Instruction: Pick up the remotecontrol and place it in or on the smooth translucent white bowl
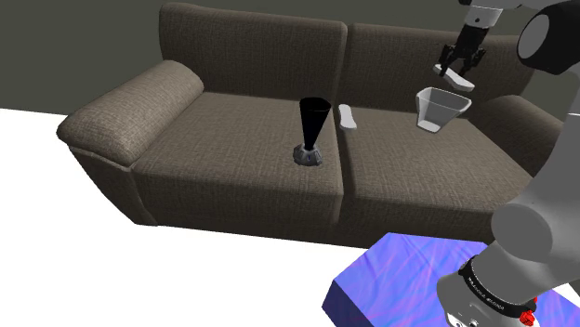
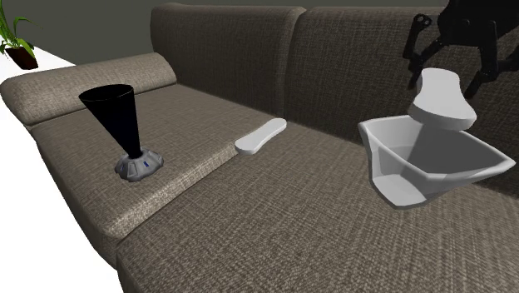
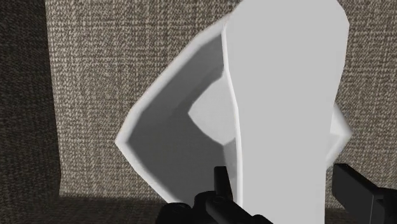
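The white remote control [image 2: 441, 100] stands tilted over the far rim of the white bowl [image 2: 416, 187], which sits on the right seat cushion of the sofa. My gripper [image 2: 447, 81] hangs right above it, open. Its fingertips flank the remote's upper end, and a narrow gap shows on each side. From the shoulder view the remote [image 1: 454, 80] sits just under the gripper [image 1: 460, 67] and above the bowl [image 1: 441, 110]. Along the wrist view the remote [image 3: 286, 95] runs out from between the fingers [image 3: 221, 184] over the bowl's hollow [image 3: 159, 127].
A brown sofa [image 1: 232, 139] carries everything. A black cone on a grey base [image 1: 311, 135] stands on the left cushion. A second white elongated thing [image 2: 262, 136] lies across the seam between the cushions. The blue stand [image 1: 400, 288] is at the shoulder view's lower right.
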